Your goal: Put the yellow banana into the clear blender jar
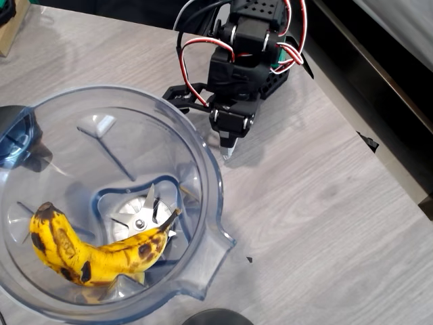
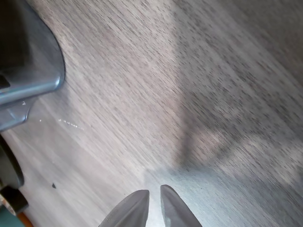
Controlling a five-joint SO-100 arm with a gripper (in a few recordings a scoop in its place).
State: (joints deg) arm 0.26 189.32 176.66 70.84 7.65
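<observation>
A: Looking down from overhead, the yellow banana (image 1: 95, 254) lies curved inside the clear blender jar (image 1: 203, 176), one tip against the silver blade (image 1: 140, 222).

B: And the gripper (image 1: 229, 150)?

A: Just beside the jar's rim, over woodgrain table (image 1: 325, 203). Wrist view: fingertips (image 2: 130, 210) nearly touching, holding nothing, jar wall (image 2: 33, 71) at left.

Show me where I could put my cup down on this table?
The widest bare wood lies right of the jar and below the hand, out to the table edge. A smaller patch sits at top left, above the jar. The left is crowded: the jar, with the banana inside.
</observation>
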